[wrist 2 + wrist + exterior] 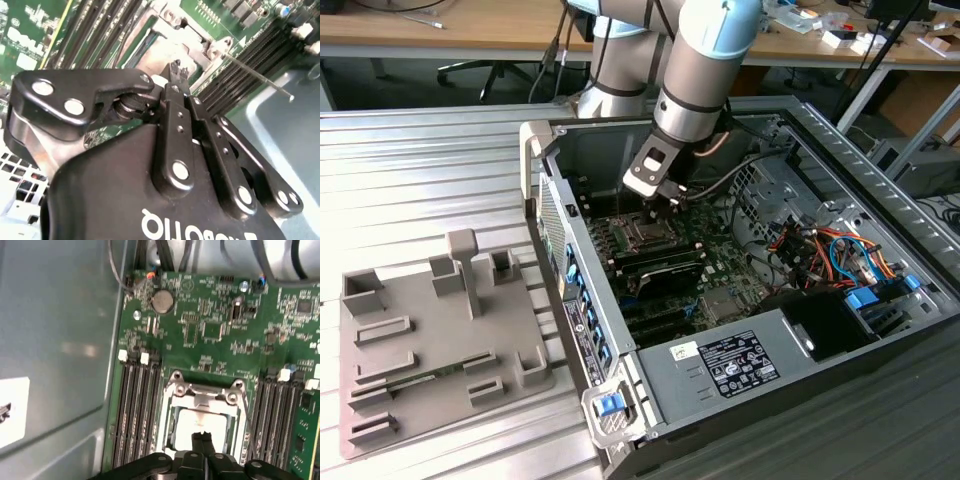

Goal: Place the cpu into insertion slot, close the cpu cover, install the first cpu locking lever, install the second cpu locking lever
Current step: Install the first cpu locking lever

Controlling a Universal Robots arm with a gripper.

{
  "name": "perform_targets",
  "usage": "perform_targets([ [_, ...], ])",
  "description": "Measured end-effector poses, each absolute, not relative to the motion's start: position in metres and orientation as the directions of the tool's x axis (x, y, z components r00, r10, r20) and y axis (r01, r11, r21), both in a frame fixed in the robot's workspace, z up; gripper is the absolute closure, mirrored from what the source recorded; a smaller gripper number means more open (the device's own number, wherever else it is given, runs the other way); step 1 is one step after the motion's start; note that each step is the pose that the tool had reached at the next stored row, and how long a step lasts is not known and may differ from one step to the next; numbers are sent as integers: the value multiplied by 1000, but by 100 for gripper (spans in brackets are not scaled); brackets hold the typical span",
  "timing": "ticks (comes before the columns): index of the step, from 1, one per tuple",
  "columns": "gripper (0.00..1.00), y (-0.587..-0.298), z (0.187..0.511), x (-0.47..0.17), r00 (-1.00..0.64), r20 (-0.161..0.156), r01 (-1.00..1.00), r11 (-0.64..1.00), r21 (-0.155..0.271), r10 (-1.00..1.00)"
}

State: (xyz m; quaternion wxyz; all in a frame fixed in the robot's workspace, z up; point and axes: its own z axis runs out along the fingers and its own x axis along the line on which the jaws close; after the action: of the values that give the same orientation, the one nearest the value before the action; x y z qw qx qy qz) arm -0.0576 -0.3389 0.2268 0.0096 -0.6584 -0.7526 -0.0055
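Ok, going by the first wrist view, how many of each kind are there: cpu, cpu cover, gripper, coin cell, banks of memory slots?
cpu: 1
cpu cover: 1
gripper: 1
coin cell: 1
banks of memory slots: 2, one on each side of the socket
Total: 6

Exterior view high, angled down on open computer case, arm from twelve o'clock, both wrist views close over socket.

Lab: cluttered desks, robot arm, opened computer case
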Motion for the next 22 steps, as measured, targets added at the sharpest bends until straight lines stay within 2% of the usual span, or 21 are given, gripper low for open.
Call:
perform_targets([
  [8,89,-339,258,-53,-133,22,991,133,-5,991],
  [22,89,-339,259,-53,-162,22,987,163,-5,986],
])
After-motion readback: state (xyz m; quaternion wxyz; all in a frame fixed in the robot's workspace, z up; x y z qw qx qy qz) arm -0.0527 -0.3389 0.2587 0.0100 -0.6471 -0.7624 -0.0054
